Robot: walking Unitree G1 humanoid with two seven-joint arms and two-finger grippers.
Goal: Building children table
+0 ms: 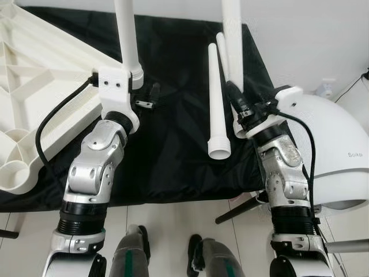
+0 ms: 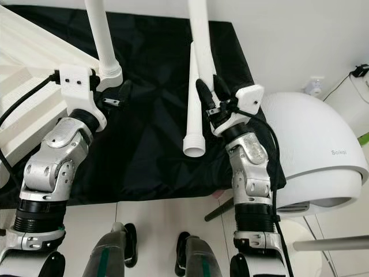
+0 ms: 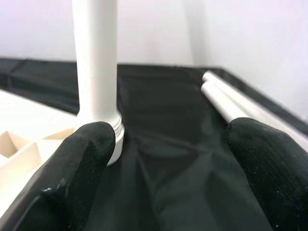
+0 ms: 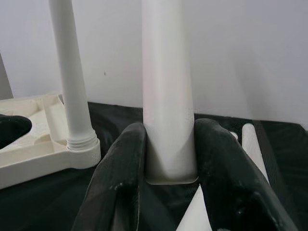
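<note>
- Your right gripper [image 4: 168, 159] is clamped on a white table leg [image 4: 167, 86], holding it upright above the black cloth [image 1: 173, 138], near the cloth's right edge; both black fingers [image 4: 120, 168] press its smooth round sides just above the leg's flat lower end.
- Your left gripper [image 3: 168, 159] stands wide open with nothing between its fingers; one textured pad [image 3: 82, 159] sits just beside the ribbed base of a second leg [image 1: 127, 34], which stands upright in the corner socket of the white tabletop [image 1: 34, 104].
- The tabletop lies upside down at the cloth's left edge, moulded plastic with ribbed cells on its underside.
- 2 loose legs [image 1: 218, 104] lie side by side on the cloth between your grippers, tapered tubes; the nearer one's open threaded end points toward you. They lie just beside the held leg.
- The cloth is wrinkled and slightly glossy.
- A white domed appliance [image 1: 334, 150] sits just past the cloth's right edge, beside your right arm.
- A black cable [image 1: 52, 121] loops from the left wrist camera mount across the tabletop.
</note>
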